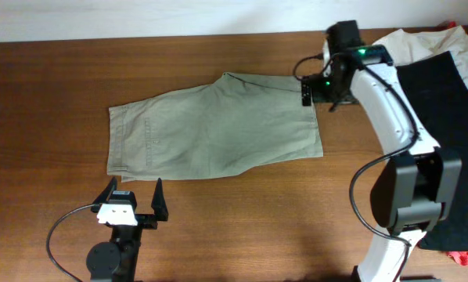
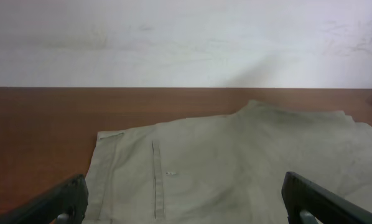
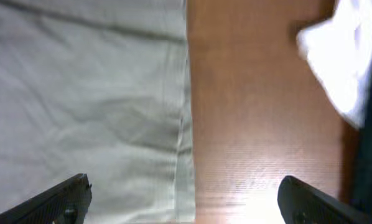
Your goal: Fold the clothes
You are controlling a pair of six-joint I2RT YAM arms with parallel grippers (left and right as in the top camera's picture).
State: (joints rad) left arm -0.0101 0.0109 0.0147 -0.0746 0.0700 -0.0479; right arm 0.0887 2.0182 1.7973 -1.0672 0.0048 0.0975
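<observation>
Pale green shorts (image 1: 210, 129) lie flat on the brown table, waistband to the left. They also show in the left wrist view (image 2: 236, 162) and the right wrist view (image 3: 80, 106). My left gripper (image 1: 134, 196) is open and empty, just in front of the shorts' near left edge, its jaws (image 2: 186, 208) wide apart. My right gripper (image 1: 316, 90) hovers over the shorts' right hem. Its jaws (image 3: 186, 205) are open, straddling the hem edge, holding nothing.
A white cloth (image 1: 418, 43) lies at the back right, also in the right wrist view (image 3: 344, 56). A black mat (image 1: 453, 110) covers the right side. A red item (image 1: 467, 257) sits at the bottom right corner.
</observation>
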